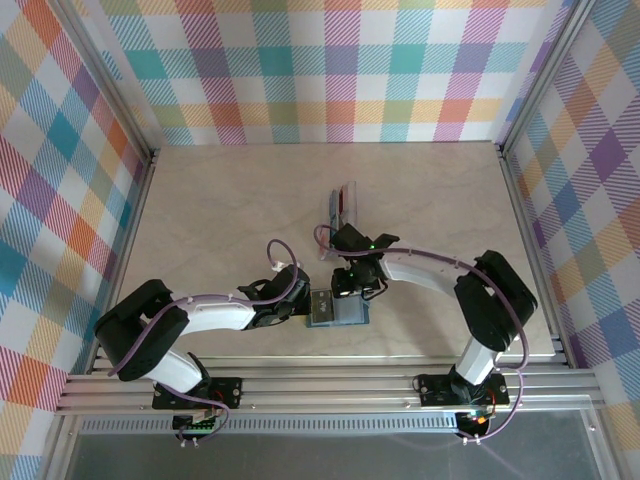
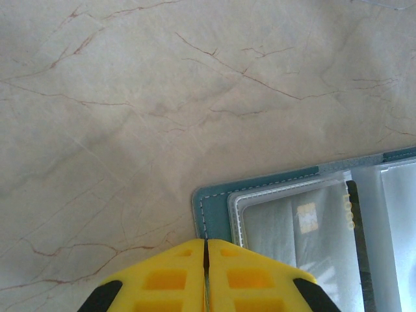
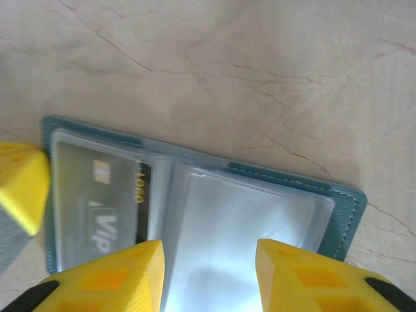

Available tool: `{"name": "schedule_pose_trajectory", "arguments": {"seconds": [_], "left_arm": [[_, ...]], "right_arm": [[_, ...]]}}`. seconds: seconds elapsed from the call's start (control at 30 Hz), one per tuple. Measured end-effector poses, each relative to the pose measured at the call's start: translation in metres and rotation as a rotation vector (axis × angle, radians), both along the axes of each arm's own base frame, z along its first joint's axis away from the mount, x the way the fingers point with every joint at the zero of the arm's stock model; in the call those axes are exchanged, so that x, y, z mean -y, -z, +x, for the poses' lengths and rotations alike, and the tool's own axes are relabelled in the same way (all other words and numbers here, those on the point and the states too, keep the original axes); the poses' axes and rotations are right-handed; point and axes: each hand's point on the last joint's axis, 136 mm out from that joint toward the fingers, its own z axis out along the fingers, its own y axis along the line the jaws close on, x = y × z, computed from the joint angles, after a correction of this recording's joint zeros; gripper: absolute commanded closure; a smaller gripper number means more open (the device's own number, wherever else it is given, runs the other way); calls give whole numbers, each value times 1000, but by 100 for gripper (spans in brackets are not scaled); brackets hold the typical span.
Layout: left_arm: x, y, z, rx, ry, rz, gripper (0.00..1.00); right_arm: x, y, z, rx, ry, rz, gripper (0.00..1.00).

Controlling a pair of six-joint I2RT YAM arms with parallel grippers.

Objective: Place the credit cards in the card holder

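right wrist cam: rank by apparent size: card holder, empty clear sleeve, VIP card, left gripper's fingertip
1. card holder
2. empty clear sleeve
3. VIP card; both it and the sleeve run under the right jaws, so 2 vs 3 isn't firm
4. left gripper's fingertip, cut off by the frame edge

A marbled table stood inside a plaid-walled booth.
The pale beige tabletop with thin reddish-brown marble veins point(image 1: 230, 200) lay flat and matt, closed in on three sides by upright walls printed in a pastel check of teal, orange, purple, pink and yellow point(image 1: 340, 70). Silver aluminium posts point(image 1: 533, 88) rose at the two far corners, parallel slotted silver aluminium rails point(image 1: 330, 385) crossed the near edge, and a grey perforated strip point(image 1: 330, 424) ran just below them.
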Motion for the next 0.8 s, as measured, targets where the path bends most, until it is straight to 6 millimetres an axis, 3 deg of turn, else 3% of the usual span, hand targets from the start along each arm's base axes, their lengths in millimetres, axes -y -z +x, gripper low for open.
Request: {"name": "schedule_pose_trajectory", "arguments": {"seconds": [0.3,0.67,0.8], "left_arm": [[0,0,0,0,0,0,91],[0,0,0,0,0,-1,91],[0,0,0,4,0,-4,91]], "right_arm": [[8,24,-6,-35,2,-46,57],[3,24,-4,-23,1,-10,98],[-6,20,-8,-41,-11,41,100]]}}
